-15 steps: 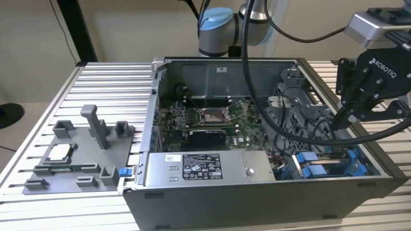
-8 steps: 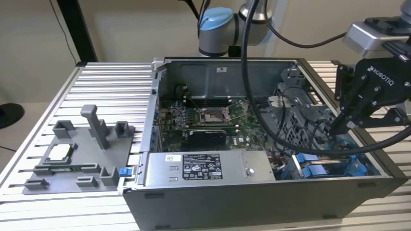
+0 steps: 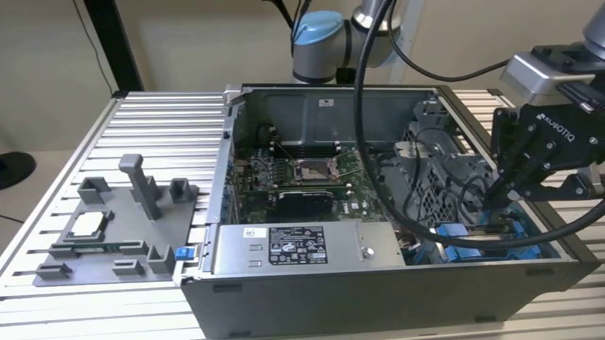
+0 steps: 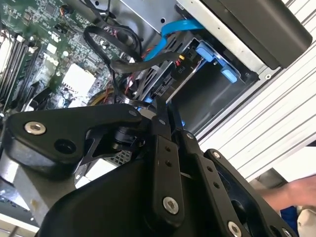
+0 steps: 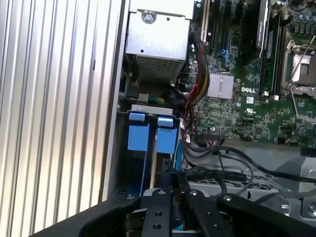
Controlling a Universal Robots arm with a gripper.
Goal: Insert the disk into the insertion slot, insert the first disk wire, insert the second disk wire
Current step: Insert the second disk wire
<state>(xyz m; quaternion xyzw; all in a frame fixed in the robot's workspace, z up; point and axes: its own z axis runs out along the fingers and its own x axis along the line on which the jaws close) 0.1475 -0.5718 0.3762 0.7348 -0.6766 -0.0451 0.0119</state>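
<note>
My black gripper (image 3: 498, 193) reaches down into the drive bay at the case's corner on the exterior view's right. Its fingers are shut, tips pressed together (image 4: 161, 109) (image 5: 173, 178). A black wire (image 5: 217, 175) with a plug runs right at the tips; whether it is pinched I cannot tell. The disk's blue frame (image 5: 166, 136) stands edge-on inside the insertion slot (image 5: 148, 105), beside a second blue carrier (image 5: 138, 136). A blue flat wire (image 4: 174, 28) and a plug with red and yellow leads (image 4: 182, 57) lie at the bay's end.
The open computer case (image 3: 378, 290) stands on a slatted aluminium table (image 3: 161, 113). A grey power-supply box (image 3: 283, 248) sits inside near the front. A grey fixture tray (image 3: 113, 227) lies on the exterior view's left. A person's hand (image 4: 296, 192) is beside the case.
</note>
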